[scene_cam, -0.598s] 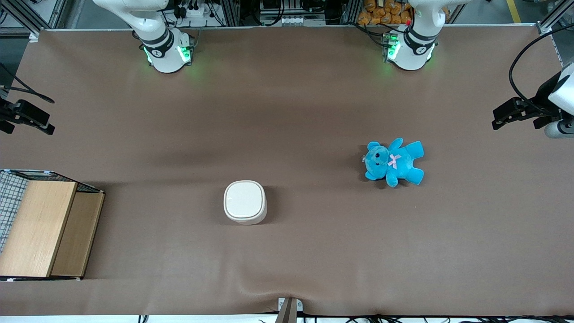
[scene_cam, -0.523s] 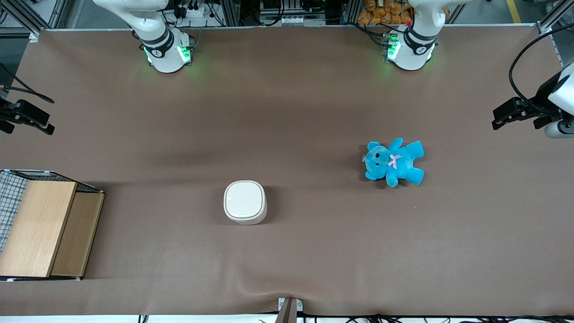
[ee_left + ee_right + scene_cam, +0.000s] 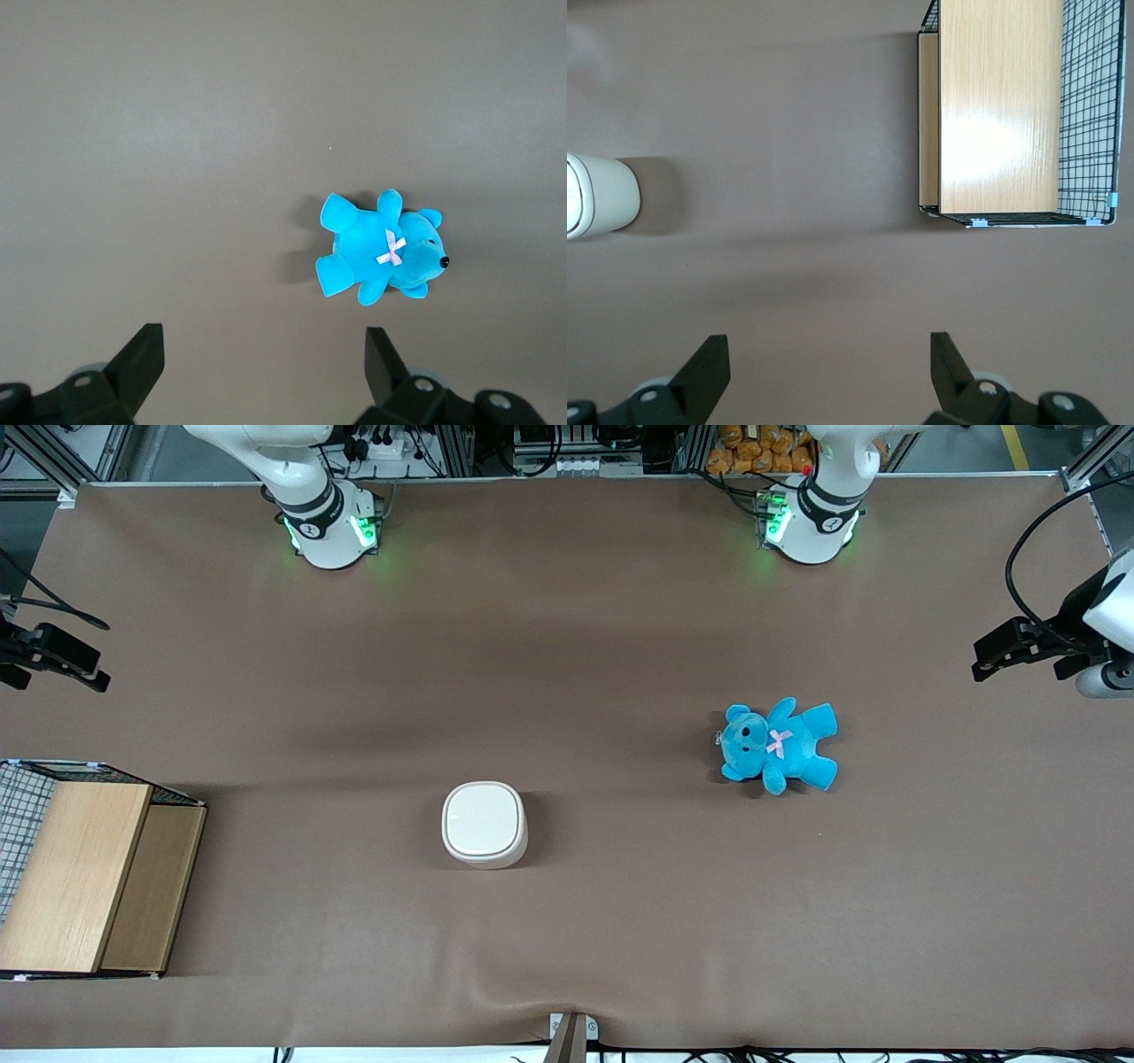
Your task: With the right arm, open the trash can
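Observation:
The trash can (image 3: 484, 824) is a small cream-white bin with its flat lid shut, standing on the brown table near the middle. Only part of its side shows in the right wrist view (image 3: 598, 197). The right arm's black gripper (image 3: 84, 673) hangs at the working arm's end of the table, farther from the front camera than the wooden box and well away from the trash can. In the right wrist view the gripper (image 3: 828, 359) is open and empty over bare table, with its fingers (image 3: 709, 363) wide apart.
A wooden box (image 3: 80, 872) with wire-mesh sides sits at the working arm's end, near the table's front edge; it also shows in the right wrist view (image 3: 1001, 106). A blue teddy bear (image 3: 778, 746) lies toward the parked arm's end.
The right gripper has shifted only very slightly. The trash can, box and teddy have not moved.

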Controlling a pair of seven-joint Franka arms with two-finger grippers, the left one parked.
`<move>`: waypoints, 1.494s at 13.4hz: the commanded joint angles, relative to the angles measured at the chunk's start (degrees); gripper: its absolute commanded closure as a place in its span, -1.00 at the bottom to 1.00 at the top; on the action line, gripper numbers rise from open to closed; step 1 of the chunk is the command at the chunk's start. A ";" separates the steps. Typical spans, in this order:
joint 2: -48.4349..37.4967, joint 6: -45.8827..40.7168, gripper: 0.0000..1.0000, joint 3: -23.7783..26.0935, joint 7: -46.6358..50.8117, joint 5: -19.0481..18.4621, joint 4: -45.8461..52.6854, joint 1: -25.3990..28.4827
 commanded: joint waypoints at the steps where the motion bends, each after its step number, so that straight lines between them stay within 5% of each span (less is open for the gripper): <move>1: 2.02 -1.49 -1.00 0.22 0.94 0.29 -0.38 1.43; 8: 9.40 -0.01 -1.00 4.17 0.68 4.24 -0.30 5.04; 15: 17.13 7.47 -1.00 13.21 8.47 3.28 1.97 6.62; 20: 25.73 7.56 -0.01 14.72 19.61 -0.93 11.02 13.55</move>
